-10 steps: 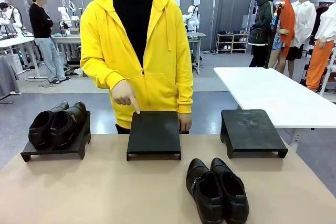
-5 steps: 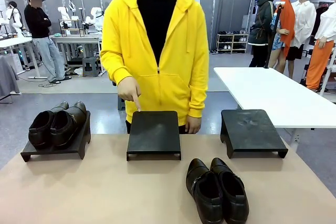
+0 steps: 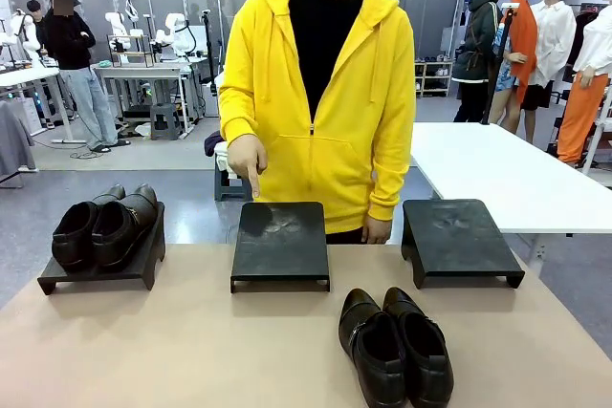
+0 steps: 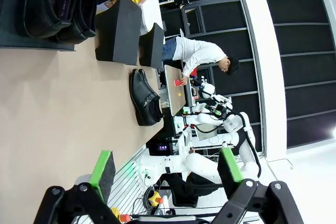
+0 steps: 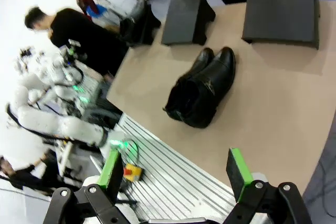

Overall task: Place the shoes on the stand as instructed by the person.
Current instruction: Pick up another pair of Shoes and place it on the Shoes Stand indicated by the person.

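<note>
I'm looking over a tan bench (image 3: 191, 351) with three black stands in a row, in an open workshop with a white table (image 3: 497, 169) off to the right. The person (image 3: 320, 93) in yellow stands at the far side, one hand (image 3: 247, 155) pointing down at the middle stand (image 3: 280, 241). One pair of shoes (image 3: 100, 226) sits on the left stand (image 3: 96, 274); the loose pair (image 5: 202, 95) lies on the bench before the right stand (image 3: 459, 236) — well ahead of my right gripper (image 5: 176, 170), spread wide, holding nothing. My left gripper (image 4: 166, 166) is likewise wide and empty.
</note>
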`<control>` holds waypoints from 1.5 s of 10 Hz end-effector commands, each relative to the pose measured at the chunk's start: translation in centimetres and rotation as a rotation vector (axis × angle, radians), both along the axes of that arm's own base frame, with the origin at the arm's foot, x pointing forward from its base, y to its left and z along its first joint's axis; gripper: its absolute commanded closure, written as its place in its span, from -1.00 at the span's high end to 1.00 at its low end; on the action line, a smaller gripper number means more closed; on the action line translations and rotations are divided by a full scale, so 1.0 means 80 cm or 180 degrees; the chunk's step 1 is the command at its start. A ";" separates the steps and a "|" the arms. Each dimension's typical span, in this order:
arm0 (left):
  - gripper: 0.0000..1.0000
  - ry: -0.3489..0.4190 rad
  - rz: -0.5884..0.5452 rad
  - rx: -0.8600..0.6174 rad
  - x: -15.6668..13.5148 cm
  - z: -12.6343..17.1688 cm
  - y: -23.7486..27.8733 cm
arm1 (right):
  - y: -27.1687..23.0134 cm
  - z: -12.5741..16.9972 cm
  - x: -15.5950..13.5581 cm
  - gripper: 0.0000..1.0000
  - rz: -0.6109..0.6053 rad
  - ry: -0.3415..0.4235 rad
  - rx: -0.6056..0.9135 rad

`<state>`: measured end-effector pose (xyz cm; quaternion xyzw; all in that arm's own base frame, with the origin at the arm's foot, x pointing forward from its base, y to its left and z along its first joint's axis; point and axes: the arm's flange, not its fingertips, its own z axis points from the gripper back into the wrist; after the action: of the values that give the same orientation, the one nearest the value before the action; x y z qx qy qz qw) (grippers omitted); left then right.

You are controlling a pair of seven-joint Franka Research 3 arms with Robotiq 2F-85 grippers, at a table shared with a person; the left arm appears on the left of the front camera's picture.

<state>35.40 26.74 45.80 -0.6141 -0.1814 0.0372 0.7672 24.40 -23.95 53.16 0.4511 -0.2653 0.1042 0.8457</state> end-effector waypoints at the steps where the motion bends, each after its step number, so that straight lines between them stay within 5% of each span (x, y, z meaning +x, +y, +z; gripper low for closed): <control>1: 1.00 -0.0012 0.0004 0.0047 -0.004 0.001 -0.002 | 0.053 0.038 0.004 1.00 0.0286 0.0020 -0.0570; 6: 1.00 -0.0012 0.0004 0.0047 -0.004 0.001 -0.002 | 0.228 0.092 0.024 1.00 0.0757 -0.0023 -0.1694; 9: 1.00 -0.0012 0.0004 0.0047 -0.004 0.001 -0.002 | 0.334 0.075 0.034 1.00 0.0923 -0.0185 -0.2520; 15: 1.00 -0.0012 0.0004 0.0047 -0.004 0.001 -0.002 | 0.477 -0.006 0.079 1.00 0.0408 0.0191 -0.2885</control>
<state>35.39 26.70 45.83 -0.6140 -0.1815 0.0369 0.7673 29.41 12.84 53.49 0.0636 -0.1479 0.2824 0.9457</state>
